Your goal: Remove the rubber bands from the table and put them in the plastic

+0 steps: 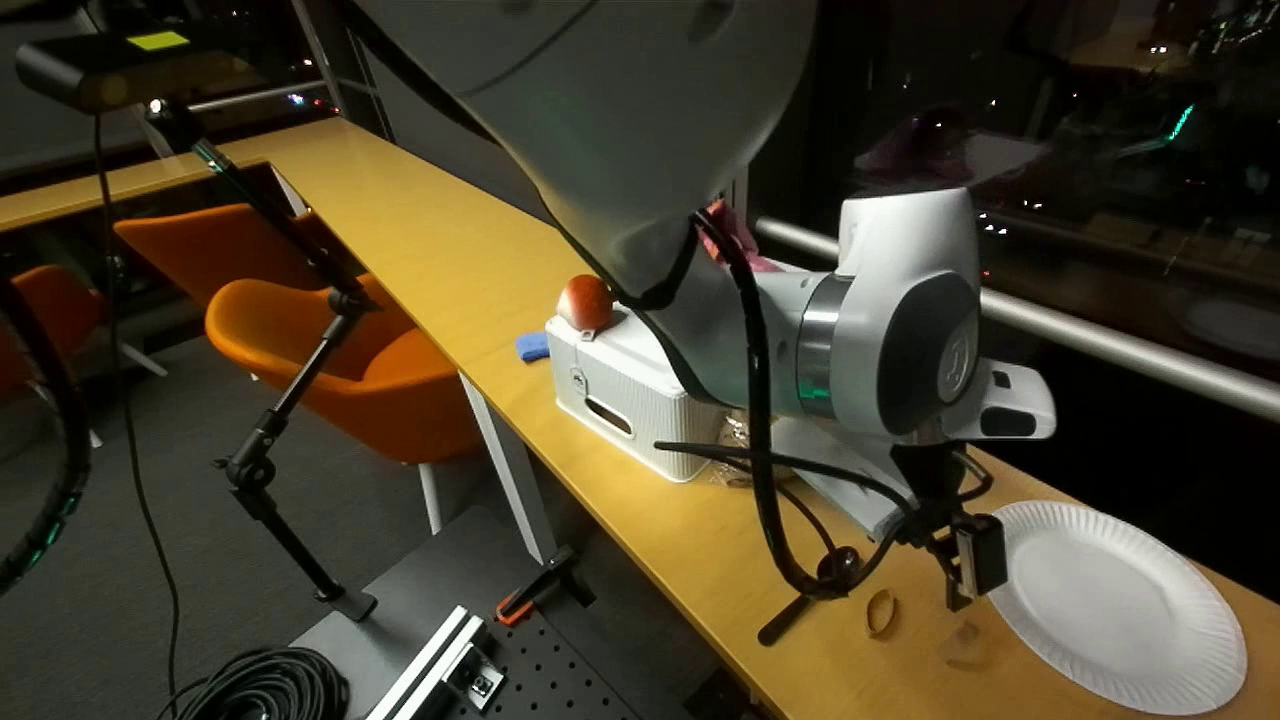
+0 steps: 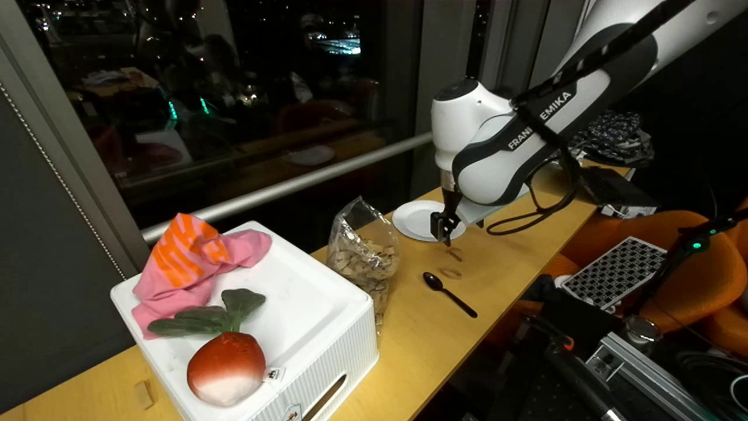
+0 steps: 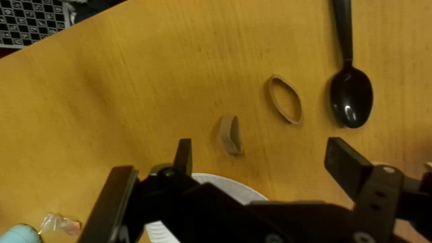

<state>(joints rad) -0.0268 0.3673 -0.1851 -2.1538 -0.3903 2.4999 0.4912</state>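
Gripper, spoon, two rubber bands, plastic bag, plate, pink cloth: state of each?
Gripper: open, nothing held.
Spoon: lying on the table.
Rubber band nearer the spoon: loose on table, loop open.
Other rubber band: loose on table, loop narrower.
Plastic bag: upright, part-filled; whether sealed, can't tell.
Plate: flat on table.
Pink cloth: crumpled, on white box.

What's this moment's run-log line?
hand: open, empty, above table | rubber bands: two between plate and spoon | plastic bag: standing, tan pieces inside

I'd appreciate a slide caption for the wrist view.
Open black gripper above yellowish wooden table: two tan rubber bands, black spoon.
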